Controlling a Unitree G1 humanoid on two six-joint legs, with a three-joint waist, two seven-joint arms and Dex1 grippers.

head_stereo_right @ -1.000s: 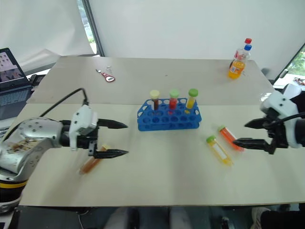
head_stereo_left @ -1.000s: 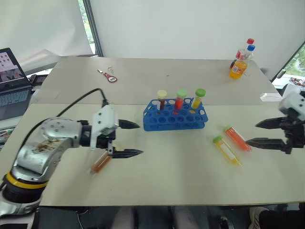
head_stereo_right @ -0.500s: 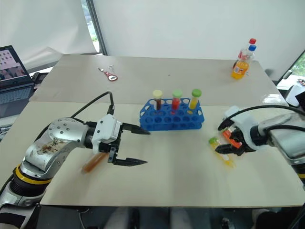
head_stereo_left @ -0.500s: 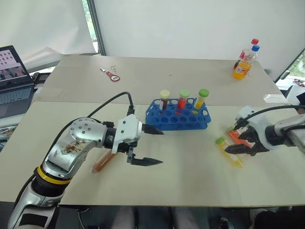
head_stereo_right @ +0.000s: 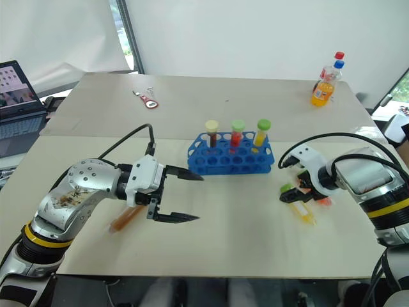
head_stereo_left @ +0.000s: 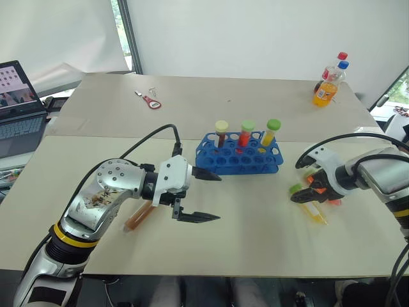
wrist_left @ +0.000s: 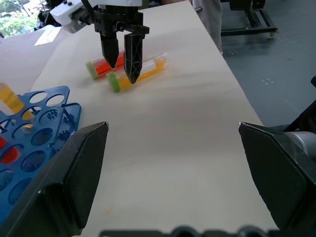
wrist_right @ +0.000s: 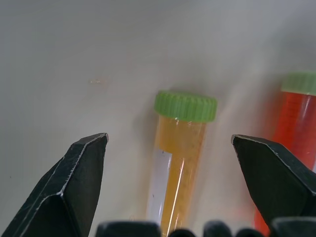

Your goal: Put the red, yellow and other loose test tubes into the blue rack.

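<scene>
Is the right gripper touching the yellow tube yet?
Apart. The right wrist view shows the yellow tube lying between the right gripper's open jaws, table visible on both sides.

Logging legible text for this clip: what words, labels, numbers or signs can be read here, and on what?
None can be read.
Orange drink bottles: a label band, too small to read.
Laptop screen: a grid of small tiles, too blurred to read.
Yellow test tube: a blank white patch, no print visible.
Red test tube: faint graduation lines, no legible numbers.
Blue rack: no visible marking.

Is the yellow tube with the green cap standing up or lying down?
Lying down. The yellow tube rests flat on the table beside the red tube, outside the blue rack.
</scene>
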